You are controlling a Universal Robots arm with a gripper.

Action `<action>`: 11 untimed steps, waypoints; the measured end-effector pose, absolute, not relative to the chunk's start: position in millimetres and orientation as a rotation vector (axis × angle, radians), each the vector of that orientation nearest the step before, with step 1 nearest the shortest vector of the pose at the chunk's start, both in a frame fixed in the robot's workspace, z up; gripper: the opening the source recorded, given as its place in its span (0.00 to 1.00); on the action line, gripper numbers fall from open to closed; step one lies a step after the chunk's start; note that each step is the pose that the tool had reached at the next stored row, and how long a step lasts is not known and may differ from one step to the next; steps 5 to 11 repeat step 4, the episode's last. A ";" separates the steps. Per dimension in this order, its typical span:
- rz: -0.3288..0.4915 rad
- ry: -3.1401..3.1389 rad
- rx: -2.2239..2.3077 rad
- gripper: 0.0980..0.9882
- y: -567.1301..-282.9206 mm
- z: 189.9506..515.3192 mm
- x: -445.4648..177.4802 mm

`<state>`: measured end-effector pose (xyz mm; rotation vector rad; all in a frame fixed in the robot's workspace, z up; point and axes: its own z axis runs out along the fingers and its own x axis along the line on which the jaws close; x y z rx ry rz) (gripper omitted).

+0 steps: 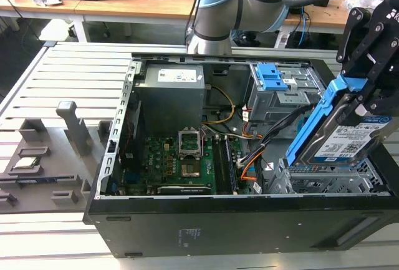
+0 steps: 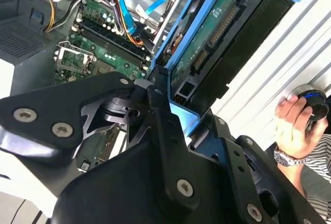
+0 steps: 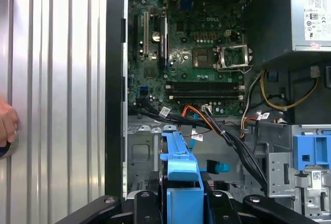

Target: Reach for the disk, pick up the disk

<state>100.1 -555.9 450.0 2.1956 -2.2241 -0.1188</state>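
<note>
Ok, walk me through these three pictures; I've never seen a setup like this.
The exterior view looks from off the arm at a robot arm reaching over an open computer case on a slatted metal table. The black gripper is clamped on the blue bracket of the disk, which sits tilted, raised partly out of its bay. Both wrist views come from cameras riding on the arm, looking down past the gripper at the motherboard. A person's hand is beside the case.
</note>
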 end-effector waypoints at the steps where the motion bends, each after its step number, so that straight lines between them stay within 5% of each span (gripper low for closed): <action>1: -0.119 -2.224 2.196 0.30 -555.9 450.0 100.1; 11: -0.118 -2.224 2.195 0.30 -555.9 450.1 100.1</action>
